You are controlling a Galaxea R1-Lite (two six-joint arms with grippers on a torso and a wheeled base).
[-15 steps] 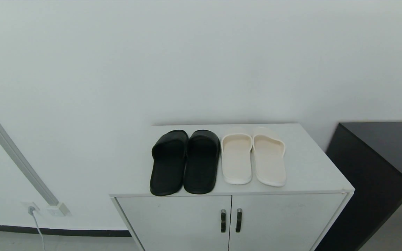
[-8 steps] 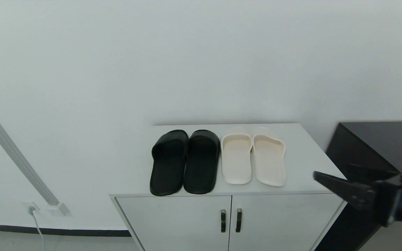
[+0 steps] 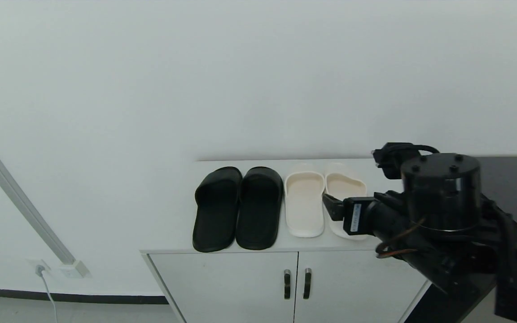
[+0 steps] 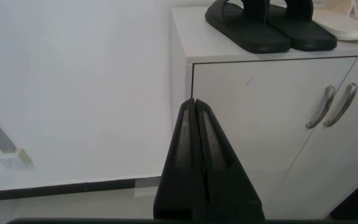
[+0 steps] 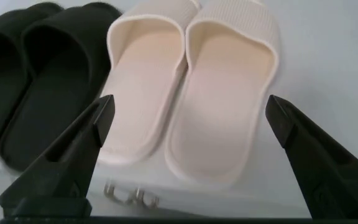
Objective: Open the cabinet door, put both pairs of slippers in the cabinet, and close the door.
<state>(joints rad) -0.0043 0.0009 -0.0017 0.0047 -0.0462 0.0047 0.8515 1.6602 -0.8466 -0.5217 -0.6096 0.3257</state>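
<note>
A pair of black slippers point(image 3: 236, 208) and a pair of white slippers point(image 3: 304, 204) lie side by side on top of the white cabinet point(image 3: 397, 215). Both cabinet doors are closed, and their two dark handles point(image 3: 296, 283) meet at the middle. My right gripper point(image 5: 188, 115) hovers open just above the near ends of the white slippers point(image 5: 191, 93), its fingers spread about as wide as the pair. In the head view the right gripper point(image 3: 332, 207) covers part of the right white slipper. My left gripper point(image 4: 196, 109) is shut and empty, low in front of the cabinet's left door point(image 4: 253, 124).
A black table point(image 3: 510, 177) stands right of the cabinet, close to my right arm. A wall socket with a cable point(image 3: 41, 270) and a slanted cable duct point(image 3: 16, 193) are on the wall at the lower left. The wall runs directly behind the cabinet.
My right arm has come in from the right and moved left over the cabinet top to the white slippers. The slippers and doors have not moved.
</note>
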